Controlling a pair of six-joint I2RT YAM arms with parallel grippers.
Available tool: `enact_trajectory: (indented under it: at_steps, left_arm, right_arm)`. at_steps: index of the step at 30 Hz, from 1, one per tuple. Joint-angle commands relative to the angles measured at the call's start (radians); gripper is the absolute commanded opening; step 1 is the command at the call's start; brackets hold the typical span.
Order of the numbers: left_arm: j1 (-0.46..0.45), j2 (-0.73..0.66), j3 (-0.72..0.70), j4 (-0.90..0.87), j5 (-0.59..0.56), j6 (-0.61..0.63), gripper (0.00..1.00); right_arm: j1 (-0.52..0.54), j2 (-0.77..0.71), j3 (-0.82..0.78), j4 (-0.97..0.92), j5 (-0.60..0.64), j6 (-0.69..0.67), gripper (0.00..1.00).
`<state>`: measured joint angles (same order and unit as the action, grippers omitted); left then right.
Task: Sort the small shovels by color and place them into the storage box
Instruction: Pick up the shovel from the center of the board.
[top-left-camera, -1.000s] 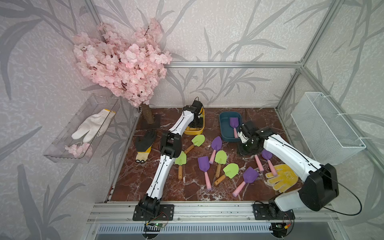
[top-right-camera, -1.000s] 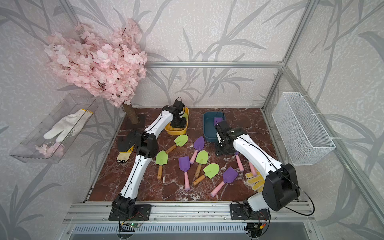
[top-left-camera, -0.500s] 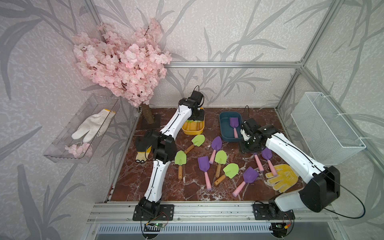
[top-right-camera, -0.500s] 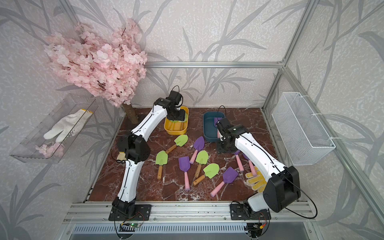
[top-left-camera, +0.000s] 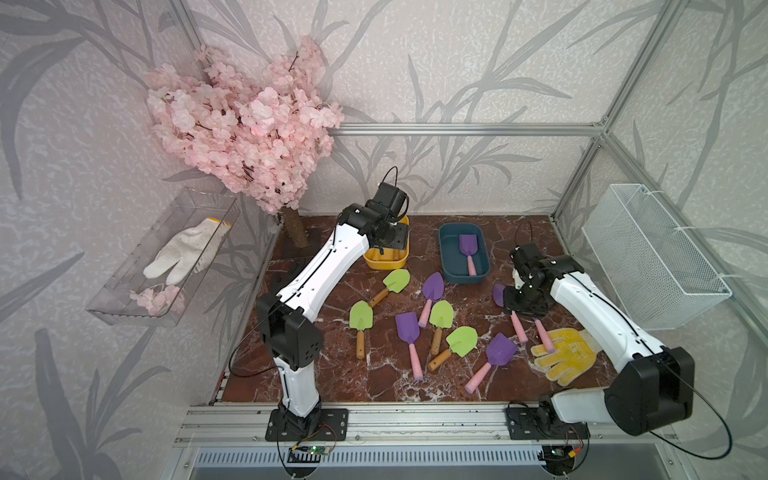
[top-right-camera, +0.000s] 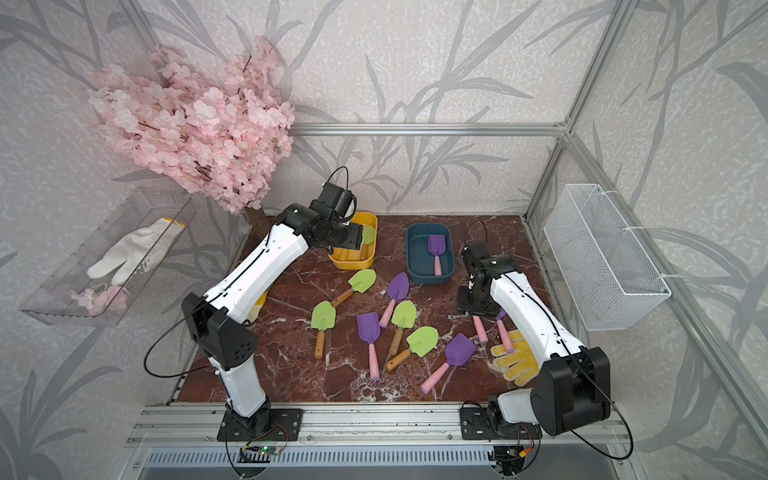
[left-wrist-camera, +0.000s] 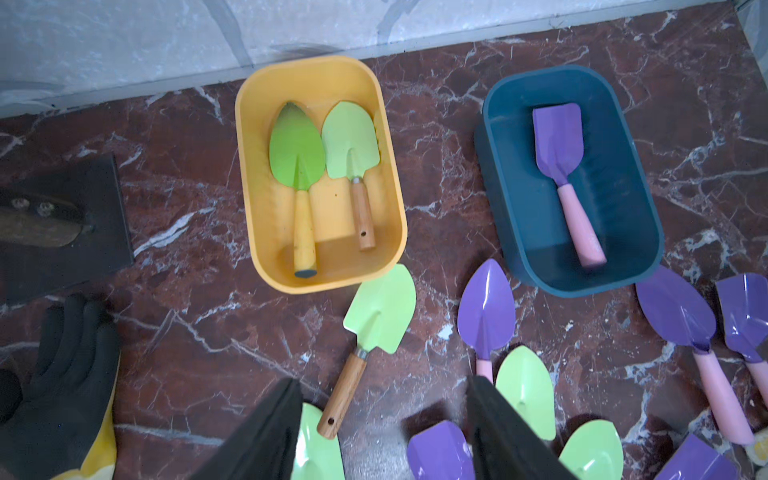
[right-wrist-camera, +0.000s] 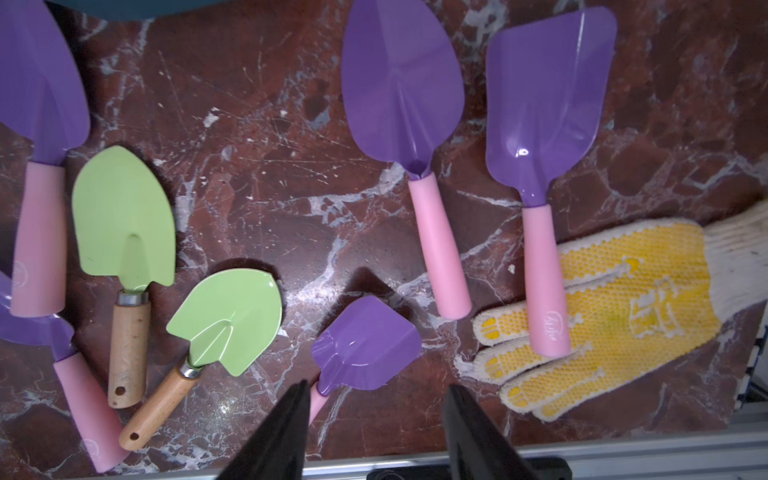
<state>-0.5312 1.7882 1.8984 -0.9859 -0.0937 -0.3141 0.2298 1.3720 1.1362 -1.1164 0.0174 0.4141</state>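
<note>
The left hand rose clear of the yellow box and its jaws spread wider, gripping nothing. That arm's elbow swung down toward the front left of the worktop (where it came to hide most of the black glove in both top views). The right hand drew away from the blue box and settled over the blades of the two purple shovels lying by the yellow glove.

Both top views look down from high at the front — wrist cameras face the tabletop closely
</note>
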Motion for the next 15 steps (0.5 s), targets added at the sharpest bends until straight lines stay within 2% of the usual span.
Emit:
enact_trajectory:
  at_steps: [1, 7, 15]
  left_arm:
    - [-0.023, -0.105, -0.112, 0.024, -0.033, -0.055, 0.66]
    - [-0.063, -0.270, -0.316, 0.050, -0.031, -0.150, 0.67]
    - [-0.114, -0.407, -0.470, 0.017, -0.064, -0.225, 0.67]
  right_arm:
    - [-0.023, -0.018, -0.031, -0.015, -0.006, 0.013, 0.56]
    - [-0.095, -0.003, -0.085, 0.056, -0.036, 0.020, 0.55]
    - [-0.137, 0.033, -0.126, 0.150, -0.031, 0.009, 0.55]
